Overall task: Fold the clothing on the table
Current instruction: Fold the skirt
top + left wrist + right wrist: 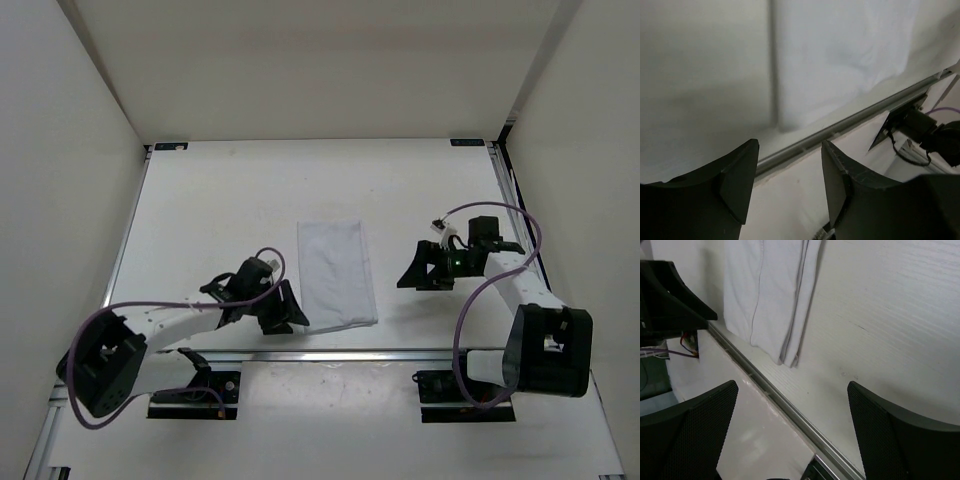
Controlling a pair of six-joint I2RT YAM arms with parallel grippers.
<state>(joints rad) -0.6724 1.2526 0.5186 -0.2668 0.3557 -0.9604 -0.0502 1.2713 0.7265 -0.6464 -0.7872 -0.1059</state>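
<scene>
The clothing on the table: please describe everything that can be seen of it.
The clothing is white, thin, soft-looking fabric, folded into a narrow rectangle with layered edges and a seam line. It lies flat on the table, slightly slanted, its short near edge close to the metal rail. The left end effector is beside its near-left corner, the right end effector farther off. Both are open and neither holds it.

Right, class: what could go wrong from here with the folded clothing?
1. The left gripper hangs open beside the near corner of the clothing; swinging away, it might snag the corner and undo the fold.
2. The near edge lies close to the rail; any drag could catch it there.
</scene>
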